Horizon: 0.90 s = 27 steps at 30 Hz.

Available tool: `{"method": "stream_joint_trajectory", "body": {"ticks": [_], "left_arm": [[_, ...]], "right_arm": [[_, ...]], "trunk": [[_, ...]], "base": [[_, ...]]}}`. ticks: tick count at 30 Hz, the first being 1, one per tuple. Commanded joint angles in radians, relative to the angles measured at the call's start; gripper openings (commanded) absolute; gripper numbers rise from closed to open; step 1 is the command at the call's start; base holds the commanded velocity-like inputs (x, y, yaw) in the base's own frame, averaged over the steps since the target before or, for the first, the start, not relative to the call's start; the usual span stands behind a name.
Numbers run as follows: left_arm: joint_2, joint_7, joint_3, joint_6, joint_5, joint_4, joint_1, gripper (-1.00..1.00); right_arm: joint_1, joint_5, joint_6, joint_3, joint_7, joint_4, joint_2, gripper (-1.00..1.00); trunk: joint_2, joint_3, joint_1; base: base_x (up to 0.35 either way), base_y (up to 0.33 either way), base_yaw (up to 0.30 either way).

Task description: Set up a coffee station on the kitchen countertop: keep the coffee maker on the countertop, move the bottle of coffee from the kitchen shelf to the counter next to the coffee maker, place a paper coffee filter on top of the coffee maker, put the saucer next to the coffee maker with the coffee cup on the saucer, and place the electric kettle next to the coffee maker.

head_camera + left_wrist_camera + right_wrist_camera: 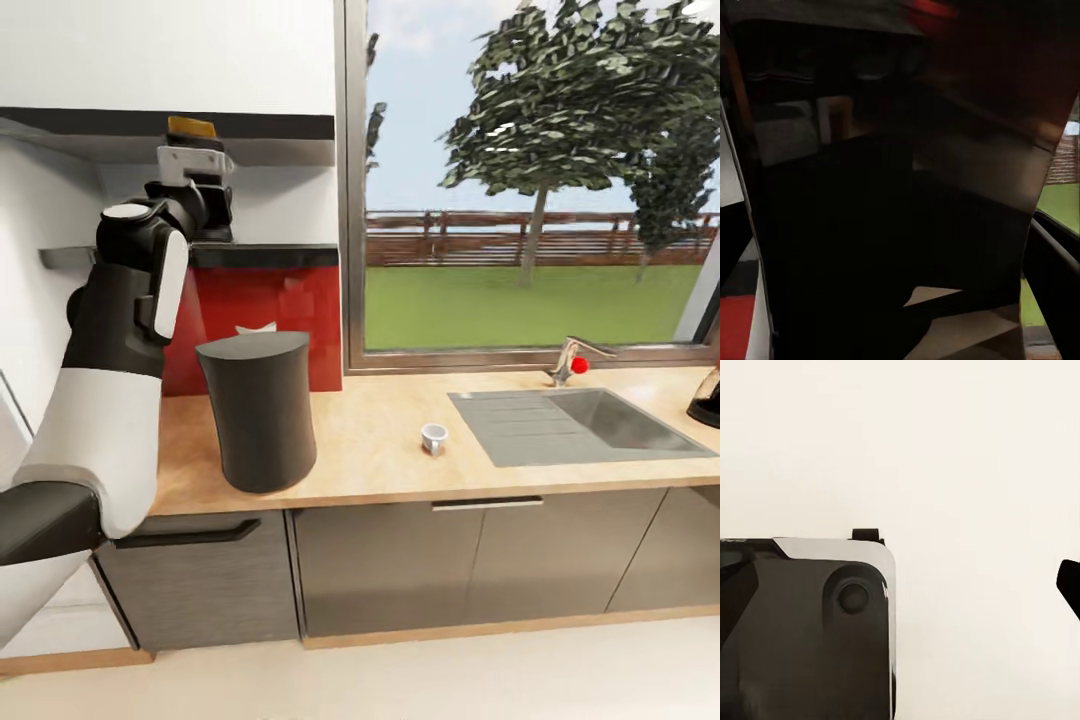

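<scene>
My left gripper (193, 155) is raised into the wall niche above the kitchen shelf (285, 255), shut on the bottle of coffee (192, 127). The bottle's yellow-tan cap sticks up above the fingers, and its dark body (870, 225) looms close in the left wrist view. The coffee maker (258, 410) stands on the kitchen countertop (370, 450) below the arm. A white paper coffee filter (256, 328) peeks out behind it. The coffee cup (434, 437) sits alone near the sink. The electric kettle (708, 400) is at the far right edge. The saucer is out of view. One dark right fingertip (1069, 585) shows over pale floor.
An inset steel sink (590, 425) with a faucet (572, 360) lies right of the cup. A large window runs behind the counter. A second dark slab (270, 135) hangs just above the held bottle. Part of my dark base (810, 630) shows in the right wrist view.
</scene>
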State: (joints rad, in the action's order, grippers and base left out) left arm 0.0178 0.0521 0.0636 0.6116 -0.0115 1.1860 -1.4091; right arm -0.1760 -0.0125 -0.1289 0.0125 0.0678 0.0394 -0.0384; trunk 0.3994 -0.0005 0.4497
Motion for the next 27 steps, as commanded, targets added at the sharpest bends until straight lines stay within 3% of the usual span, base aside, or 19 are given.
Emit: {"method": "stream_joint_trajectory", "body": {"ticks": [1,4,5,6,8,9,13,15,17,20,23,24,27], "left_arm": [[0.004,0.003,-0.002,0.005,0.0,0.052,0.051,-1.0],[0.035,-0.005,-0.005,0.004,0.003,0.149,0.142,-1.0],[0.069,-0.035,-0.005,0.004,0.006,0.196,0.191,-1.0],[0.119,-0.115,-0.009,0.004,0.006,0.258,0.251,-1.0],[0.174,-0.205,-0.056,0.001,0.008,0.328,0.347,-1.0],[0.185,-0.234,-0.09,-0.004,0.01,0.347,0.39,-1.0],[0.2,-0.344,-0.23,-0.014,0.006,0.364,0.484,-1.0],[0.211,-0.393,-0.281,-0.022,0.002,0.364,0.514,-1.0],[0.233,-0.423,-0.308,-0.053,0.0,0.363,0.567,-1.0],[0.249,-0.431,-0.32,-0.12,-0.006,0.36,0.639,-1.0],[0.253,-0.428,-0.329,-0.147,-0.017,0.354,0.699,-1.0],[0.252,-0.418,-0.348,-0.154,-0.022,0.352,0.741,-1.0],[0.252,-0.4,-0.394,-0.18,-0.024,0.301,0.787,-1.0]], "right_arm": [[0.0,-0.001,-0.003,0.001,0.003,-0.001,0.0,1.0],[0.0,-0.001,-0.003,0.001,0.003,-0.001,0.0,1.0],[0.0,-0.001,-0.003,0.002,0.003,-0.001,0.0,1.0],[0.0,-0.001,-0.003,0.003,0.003,-0.001,0.001,1.0],[0.0,-0.001,-0.004,0.003,0.003,-0.001,0.001,1.0],[0.0,-0.001,-0.004,0.004,0.002,0.0,0.002,1.0],[0.0,-0.001,-0.005,0.004,0.002,0.0,0.007,1.0],[0.0,-0.001,-0.006,0.004,0.001,0.0,0.007,1.0],[0.0,0.0,-0.006,0.004,0.001,0.001,0.008,1.0],[0.0,0.0,-0.006,0.004,-0.001,0.006,0.008,1.0],[0.0,0.0,-0.006,0.004,-0.003,0.028,0.009,1.0],[0.0,0.0,-0.006,0.005,-0.003,0.032,0.009,1.0],[0.0,0.0,-0.006,0.005,-0.003,0.035,0.009,1.0]], "trunk": [[0.001,0.0,0.0],[0.001,0.0,0.0],[0.001,0.0,0.0],[0.001,0.0,0.0],[0.001,0.0,0.0],[0.001,0.0,0.0],[0.001,0.0,0.0],[0.001,0.0,0.0],[0.001,0.0,0.0],[0.001,0.0,0.0],[0.001,0.0,0.0],[0.001,0.0,0.0],[0.001,0.0,0.0]], "base": [[-0.009,-0.002,0.011],[-0.004,-0.001,0.005],[-0.001,0.0,0.001],[0.0,0.0,0.0],[0.0,0.0,0.0],[0.0,0.0,0.0],[0.0,0.0,0.0],[0.0,0.0,0.0],[0.0,0.0,0.0],[0.0,0.0,0.0],[0.0,0.0,0.0],[0.0,0.0,0.0],[0.0,0.0,0.0]]}}
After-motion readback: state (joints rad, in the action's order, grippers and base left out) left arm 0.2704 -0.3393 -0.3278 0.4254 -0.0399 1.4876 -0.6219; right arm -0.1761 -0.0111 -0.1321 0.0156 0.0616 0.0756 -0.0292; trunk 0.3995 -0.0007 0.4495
